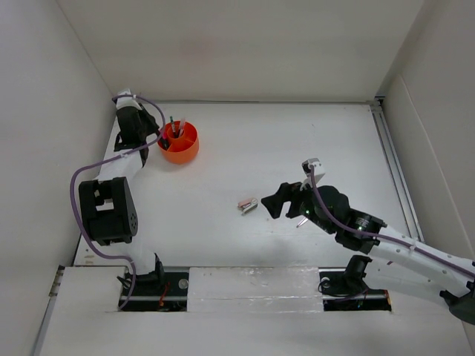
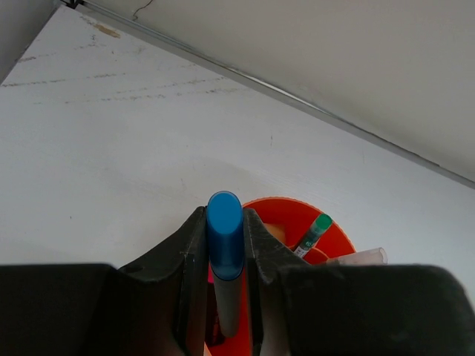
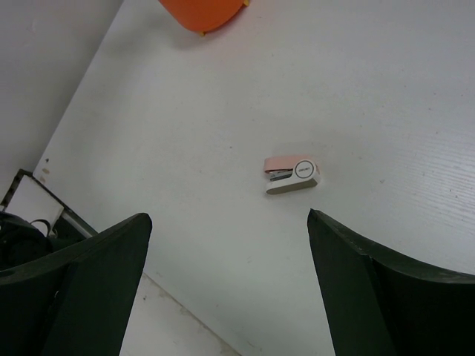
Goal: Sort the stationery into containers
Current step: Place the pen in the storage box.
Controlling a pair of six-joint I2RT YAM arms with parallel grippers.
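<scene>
Black jaws of our left gripper [image 2: 223, 216] pinch a blue-capped highlighter [image 2: 225, 245] just above the orange organiser [image 2: 341, 236] at the far left of the table [image 1: 297, 148]; we judge it best lowered straight into a free compartment, clear of the green-capped pen [image 2: 315, 231], before release; our right gripper [image 3: 228, 222] hangs spread wide and empty near a pink-and-white stapler [image 3: 292, 174] lying mid-table, well apart from the organiser.
</scene>
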